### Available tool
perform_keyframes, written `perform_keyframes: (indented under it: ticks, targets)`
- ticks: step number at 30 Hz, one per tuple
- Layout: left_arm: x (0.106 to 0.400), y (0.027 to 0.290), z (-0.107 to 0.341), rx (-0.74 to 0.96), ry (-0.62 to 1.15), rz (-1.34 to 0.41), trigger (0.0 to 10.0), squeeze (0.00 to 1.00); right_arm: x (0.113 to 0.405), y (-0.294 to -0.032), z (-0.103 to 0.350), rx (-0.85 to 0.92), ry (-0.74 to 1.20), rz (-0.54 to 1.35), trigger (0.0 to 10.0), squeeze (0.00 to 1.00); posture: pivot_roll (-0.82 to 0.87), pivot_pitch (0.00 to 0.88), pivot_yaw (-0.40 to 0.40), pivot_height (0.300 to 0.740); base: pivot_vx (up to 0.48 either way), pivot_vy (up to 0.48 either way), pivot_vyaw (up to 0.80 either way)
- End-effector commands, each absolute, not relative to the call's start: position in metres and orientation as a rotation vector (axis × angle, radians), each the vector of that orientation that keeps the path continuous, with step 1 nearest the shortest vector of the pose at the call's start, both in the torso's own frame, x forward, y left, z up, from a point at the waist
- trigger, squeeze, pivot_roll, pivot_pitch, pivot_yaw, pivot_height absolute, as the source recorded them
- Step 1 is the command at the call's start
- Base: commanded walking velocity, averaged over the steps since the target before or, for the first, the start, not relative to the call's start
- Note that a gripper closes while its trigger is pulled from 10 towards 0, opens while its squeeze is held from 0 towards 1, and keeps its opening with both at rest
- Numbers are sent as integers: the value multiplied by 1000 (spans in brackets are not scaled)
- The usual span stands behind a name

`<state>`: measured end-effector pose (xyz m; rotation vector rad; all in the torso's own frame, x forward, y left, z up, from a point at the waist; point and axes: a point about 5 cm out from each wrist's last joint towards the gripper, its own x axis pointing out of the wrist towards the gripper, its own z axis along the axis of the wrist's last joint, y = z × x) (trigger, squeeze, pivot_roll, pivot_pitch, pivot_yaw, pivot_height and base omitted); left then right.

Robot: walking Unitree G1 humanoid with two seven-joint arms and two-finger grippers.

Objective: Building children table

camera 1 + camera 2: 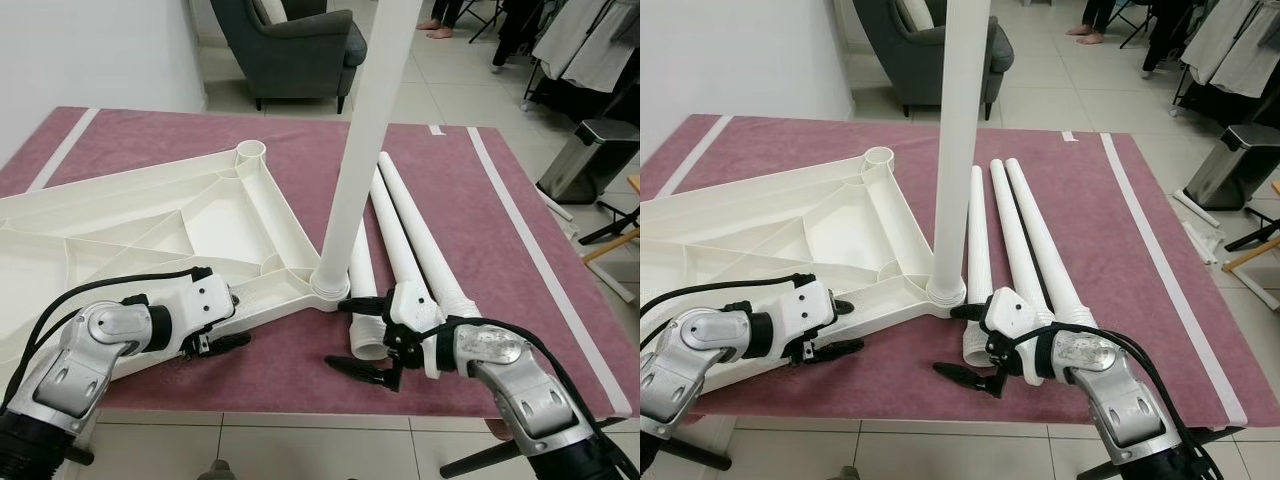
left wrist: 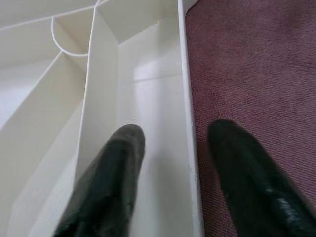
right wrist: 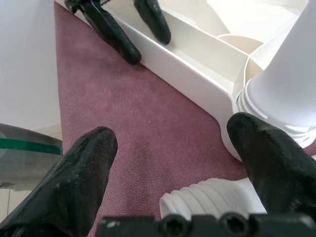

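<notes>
— Left eye view, items? 
— White tabletop (image 1: pixel 150 230) upside down on maroon tablecloth (image 1: pixel 480 200); one leg (image 1: pixel 365 130) upright in its corner, three loose legs (image 1: pixel 410 240) beside.

— Wrist views? 
— Left gripper (image 2: pixel 168 182) straddles tabletop rim, fingers apart; right gripper (image 3: pixel 173 173) wide, by the upright leg.

Home living room: grey armchair (image 1: pixel 300 45), maroon tablecloth (image 1: pixel 480 230), tiled floor (image 1: pixel 440 90)

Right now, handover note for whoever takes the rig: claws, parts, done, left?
Left claw: open, straddling the near rim of the upturned tabletop on the maroon tablecloth.
Right claw: open, empty, by the threaded ends of the loose legs.
Done: one leg stands upright in the near corner socket.
Left: three loose legs lie beside it; far corner socket empty.
</notes>
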<state>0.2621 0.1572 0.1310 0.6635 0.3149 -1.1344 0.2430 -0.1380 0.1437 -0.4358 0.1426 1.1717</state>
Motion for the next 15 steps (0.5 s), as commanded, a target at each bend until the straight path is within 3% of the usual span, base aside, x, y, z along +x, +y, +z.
perform_keyframes:
  ticks: [1, 2, 8, 15]
  targets:
    - [264, 158, 128, 672, 325, -1123, 3843, 0, 243, -141, 149, -446, 135, 1173, 10000, 0, 107, 85, -2, 740, 0, 0, 0]
    - [265, 158, 127, 669, 330, -1122, 0, 0, 243, -146, 150, -463, 144, 1162, 10000, 0, 104, 88, -2, 740, 0, 0, 0]
    - [265, 160, 119, 677, 360, -1133, 0, 0, 246, -166, 151, -502, 174, 1088, 10000, 0, 95, 95, 1, 740, 0, 0, 0]
    - [265, 161, 117, 694, 364, -1147, 0, 0, 250, -167, 158, -500, 144, 1062, 10000, 0, 94, 95, 5, 740, 0, 0, 0]
